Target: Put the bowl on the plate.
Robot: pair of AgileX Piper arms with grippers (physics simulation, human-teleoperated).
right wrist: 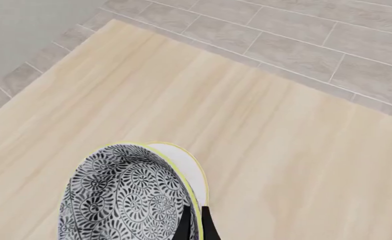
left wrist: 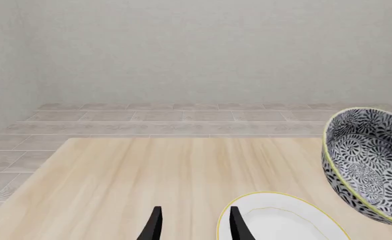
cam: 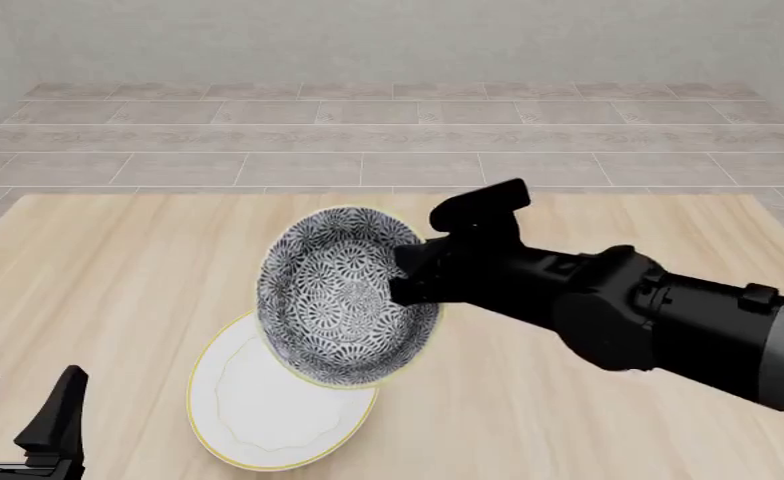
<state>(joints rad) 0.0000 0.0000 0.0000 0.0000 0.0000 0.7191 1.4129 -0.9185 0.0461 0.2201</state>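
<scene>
table (cam: 125,270) lying bare wood | right gripper (right wrist: 194,222) clamping the rim of the bowl (cam: 345,295), holding it tilted in the air over the plate (cam: 265,410) | left gripper (cam: 25,405) idling with fingers spread, well apart

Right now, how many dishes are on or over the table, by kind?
Patterned bowl: 1, held tilted above the plate by the right gripper
White plate: 1, flat on the table
Total: 2
</scene>
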